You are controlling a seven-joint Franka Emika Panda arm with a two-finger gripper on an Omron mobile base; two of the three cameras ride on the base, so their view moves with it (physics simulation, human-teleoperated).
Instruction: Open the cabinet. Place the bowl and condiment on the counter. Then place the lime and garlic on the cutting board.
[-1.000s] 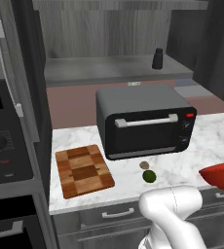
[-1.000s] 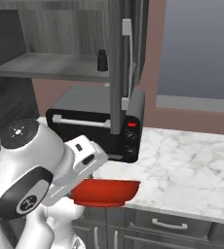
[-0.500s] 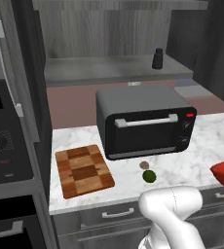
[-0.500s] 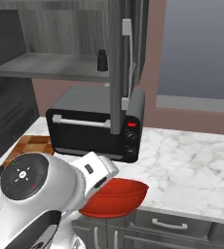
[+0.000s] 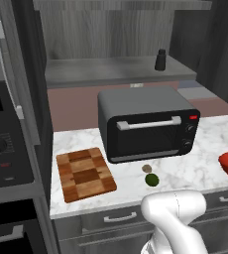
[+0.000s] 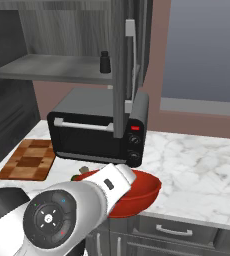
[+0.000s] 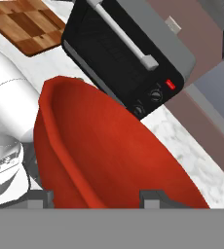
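White marble counter (image 5: 205, 158) carries a black toaster oven (image 5: 145, 126) toward its back edge, under the open cabinet (image 5: 111, 44). Gripper (image 7: 97, 197) clamps the rim of the red bowl (image 7: 109, 151) by the counter's front edge. Cutting board (image 5: 85, 173) lies at the left end, lime (image 5: 152, 179) and garlic (image 5: 147, 168) near it; condiment (image 5: 160, 60) on the shelf.

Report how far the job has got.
Done: the dark grey cabinet stands open. In hand: the gripper holds the wide red bowl by its rim at the white marble counter. Left: the dark shaker bottle on the shelf; the green lime and beige garlic lie off the chequered wooden board.
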